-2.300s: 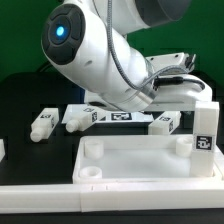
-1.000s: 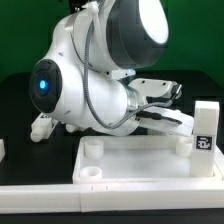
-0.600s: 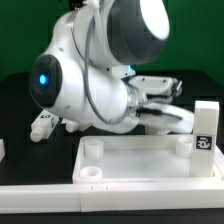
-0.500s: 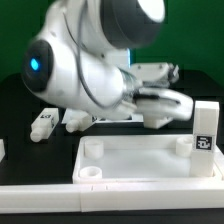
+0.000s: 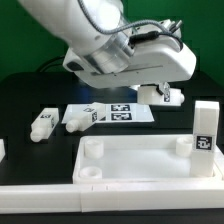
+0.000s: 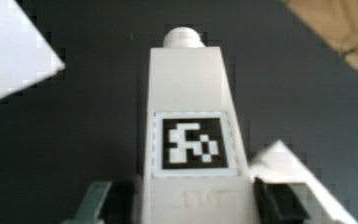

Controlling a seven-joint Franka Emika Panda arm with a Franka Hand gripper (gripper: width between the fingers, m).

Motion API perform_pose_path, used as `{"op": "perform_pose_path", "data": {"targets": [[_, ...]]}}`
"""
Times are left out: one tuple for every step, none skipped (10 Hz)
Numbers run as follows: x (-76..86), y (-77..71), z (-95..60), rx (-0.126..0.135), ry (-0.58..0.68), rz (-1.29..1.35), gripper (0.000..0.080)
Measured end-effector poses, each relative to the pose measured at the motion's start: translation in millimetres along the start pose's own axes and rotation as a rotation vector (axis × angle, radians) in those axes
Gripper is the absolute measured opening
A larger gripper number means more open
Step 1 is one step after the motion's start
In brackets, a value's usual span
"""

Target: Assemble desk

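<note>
The held leg [image 6: 190, 110] is a long white block w/ a black-&-white tag on its flat face & a small round tip at the far end. It sits btwn the gripper [image 6: 190, 195] fingers [image 6: 99, 200], one on each side. The jaws look closed on it, so the arm has a firm hold. In the exterior view this leg is behind the tabletop [image 5: 140, 160], toward the exterior view's right. It is off the table.

The tabletop is a big flat white tray w/ a rim & round sockets [image 5: 90, 172] at its corners. One standing leg [image 5: 205, 127] is upright at the tabletop's corner on the exterior view's right, prob. in its socket already.

Step in hand, I think: picking up a leg to fit. Next move prob. needs the leg carried over an empty socket, stood up straight, tip lined up, then pushed or turned in.

Behind the tabletop lie two loose legs [image 5: 42, 122] & the marker board [image 5: 128, 112].
</note>
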State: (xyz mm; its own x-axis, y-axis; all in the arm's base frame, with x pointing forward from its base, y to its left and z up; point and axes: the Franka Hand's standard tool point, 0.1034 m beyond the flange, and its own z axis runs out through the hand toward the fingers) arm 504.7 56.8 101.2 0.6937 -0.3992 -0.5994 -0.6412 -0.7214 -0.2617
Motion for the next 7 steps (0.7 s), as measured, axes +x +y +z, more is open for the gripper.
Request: {"op": "perform_pose_path", "data": {"targets": [[0.7, -0.6, -8.7, 0.003, 0.043, -0.050, 0.0284], [7.6, -1.2, -37.7, 0.025, 0.101, -0.119, 0.0284], [17.8, -0.6, -70.1, 0.046, 0.160, -0.188, 0.0284], [27.8, -7.7, -88.2, 0.033, 0.228, -0.217, 0.0284], [28.4, -19.8, -95.5, 0.029, 0.291, -0.239, 0.0284], [32.1, -17.9, -93.3, 0.034, 0.383, -0.233, 0.0284], [32.5, -12.4, -91.4, 0.024, 0.464, -0.229, 0.0284]]}}
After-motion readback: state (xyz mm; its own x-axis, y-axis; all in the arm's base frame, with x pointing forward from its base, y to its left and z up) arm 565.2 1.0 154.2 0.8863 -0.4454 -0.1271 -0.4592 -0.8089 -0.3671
